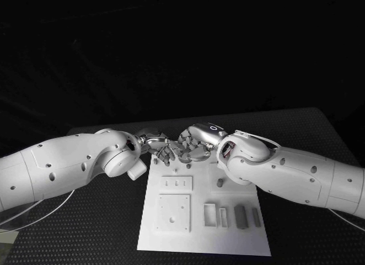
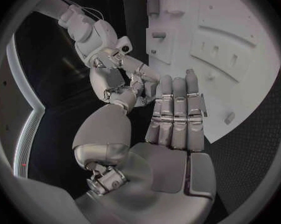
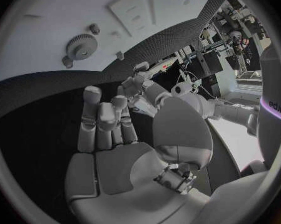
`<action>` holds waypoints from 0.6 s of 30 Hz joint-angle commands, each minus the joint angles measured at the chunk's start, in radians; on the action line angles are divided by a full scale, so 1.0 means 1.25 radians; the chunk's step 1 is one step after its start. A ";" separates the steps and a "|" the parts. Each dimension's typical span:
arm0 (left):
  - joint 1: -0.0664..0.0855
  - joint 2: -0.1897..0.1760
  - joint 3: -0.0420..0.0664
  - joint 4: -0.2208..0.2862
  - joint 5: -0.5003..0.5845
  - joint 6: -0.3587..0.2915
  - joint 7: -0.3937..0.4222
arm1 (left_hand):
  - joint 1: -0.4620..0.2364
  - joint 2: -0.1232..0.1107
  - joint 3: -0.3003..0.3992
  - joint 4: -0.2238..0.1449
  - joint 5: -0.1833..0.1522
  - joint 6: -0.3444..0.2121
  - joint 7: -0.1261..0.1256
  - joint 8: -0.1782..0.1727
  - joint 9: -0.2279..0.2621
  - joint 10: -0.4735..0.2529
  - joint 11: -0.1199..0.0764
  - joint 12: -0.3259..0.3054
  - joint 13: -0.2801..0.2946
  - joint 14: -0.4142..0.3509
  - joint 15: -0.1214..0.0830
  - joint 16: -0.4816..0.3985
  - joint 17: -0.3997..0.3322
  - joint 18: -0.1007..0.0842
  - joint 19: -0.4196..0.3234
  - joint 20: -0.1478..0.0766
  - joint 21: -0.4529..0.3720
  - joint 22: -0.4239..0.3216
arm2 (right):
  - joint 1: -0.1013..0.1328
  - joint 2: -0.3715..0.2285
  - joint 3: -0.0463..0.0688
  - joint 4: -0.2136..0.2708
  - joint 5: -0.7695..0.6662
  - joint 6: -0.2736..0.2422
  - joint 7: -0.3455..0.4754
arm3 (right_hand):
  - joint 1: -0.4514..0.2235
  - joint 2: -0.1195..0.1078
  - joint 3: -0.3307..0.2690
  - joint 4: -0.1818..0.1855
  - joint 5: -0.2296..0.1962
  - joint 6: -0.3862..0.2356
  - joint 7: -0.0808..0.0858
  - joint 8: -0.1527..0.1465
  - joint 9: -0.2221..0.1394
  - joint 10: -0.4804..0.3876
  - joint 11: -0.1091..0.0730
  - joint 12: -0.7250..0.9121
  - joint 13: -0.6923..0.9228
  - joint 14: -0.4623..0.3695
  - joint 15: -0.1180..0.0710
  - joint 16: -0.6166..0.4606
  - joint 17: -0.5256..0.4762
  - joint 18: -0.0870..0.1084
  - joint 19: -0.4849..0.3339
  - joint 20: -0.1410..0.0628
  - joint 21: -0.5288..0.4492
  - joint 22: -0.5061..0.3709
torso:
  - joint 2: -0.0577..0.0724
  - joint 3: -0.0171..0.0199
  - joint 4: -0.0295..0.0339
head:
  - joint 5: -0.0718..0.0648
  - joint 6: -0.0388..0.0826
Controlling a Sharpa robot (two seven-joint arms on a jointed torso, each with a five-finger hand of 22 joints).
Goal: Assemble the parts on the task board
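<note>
The white task board (image 1: 205, 237) lies in the middle of the table. My left hand (image 1: 157, 148) and right hand (image 1: 200, 143) meet fingertip to fingertip over its far edge. In the left wrist view my left hand (image 2: 175, 119) has its fingers straight and side by side with nothing in them, and the right hand (image 2: 125, 67) sits just beyond its thumb. The right hand (image 3: 106, 129) also shows an empty palm with its fingers close together. A grey gear (image 3: 81, 46) and small pegs (image 3: 93, 29) lie on the board (image 3: 47, 15). Two grey bars (image 1: 240, 215) stand near its front.
Two raised white plates (image 1: 173, 212) take up the board's left half, and open white trays lie beside the grey bars. A small peg (image 1: 220, 182) stands near my right forearm (image 1: 301, 176). Black table (image 1: 95, 232) surrounds the board.
</note>
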 commanded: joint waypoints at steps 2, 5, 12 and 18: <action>0.002 0.006 0.002 0.006 0.003 0.005 0.010 | 0.025 0.014 0.010 -0.016 -0.001 0.009 -0.001 0.002 0.003 0.009 0.001 -0.004 0.004 0.007 0.000 0.005 0.001 0.005 0.003 -0.001 0.003 0.004 | -0.002 0.005 -0.001 0.004 -0.007 0.014 0.010 | -0.003 0.002 0.000 0.003 0.003 0.020 0.014 0.003 0.001 0.003 -0.003 -0.002 0.001 0.001 -0.006 -0.002 0.001 0.009 0.001 -0.006 0.003 0.016 | 0.000 0.0007 -0.0002 | 0.000 -0.001; 0.002 0.007 0.002 0.006 0.003 0.005 0.009 | 0.034 0.016 0.015 -0.025 0.000 0.010 -0.001 0.002 0.004 0.010 0.001 -0.005 0.006 0.008 0.000 0.006 0.002 0.005 0.004 -0.001 0.003 0.006 | -0.003 0.007 -0.001 0.004 -0.007 0.013 0.010 | -0.003 0.002 0.000 0.003 0.003 0.020 0.014 0.002 0.001 0.003 -0.003 -0.002 0.001 0.001 -0.006 -0.002 0.002 0.009 0.001 -0.006 0.003 0.016 | 0.000 0.0005 0.0003 | 0.000 -0.002; 0.002 0.007 0.002 0.006 0.003 0.003 0.006 | 0.038 0.019 0.018 -0.028 0.000 0.012 -0.002 0.002 0.004 0.013 0.000 -0.005 0.008 0.009 -0.001 0.007 0.002 0.005 0.006 -0.002 0.003 0.008 | -0.003 0.006 -0.001 0.006 -0.008 0.012 0.009 | -0.003 0.003 0.000 0.003 0.003 0.020 0.014 0.002 0.002 0.003 -0.003 -0.002 0.002 0.001 -0.006 -0.002 0.002 0.009 0.001 -0.006 0.003 0.016 | -0.001 0.0007 -0.0004 | 0.003 -0.001; 0.002 0.006 0.002 0.007 0.003 -0.004 0.006 | 0.050 0.030 0.030 -0.033 0.000 0.017 -0.004 0.003 0.006 0.016 -0.001 -0.006 0.012 0.012 -0.002 0.008 0.002 0.005 0.008 -0.002 0.003 0.011 | -0.003 0.004 -0.001 0.003 -0.009 0.016 0.007 | -0.004 0.003 0.000 0.003 0.003 0.020 0.014 0.002 0.002 0.003 -0.003 -0.002 0.002 0.002 -0.006 -0.002 0.002 0.009 0.001 -0.006 0.003 0.016 | 0.000 0.0003 -0.0002 | 0.003 -0.002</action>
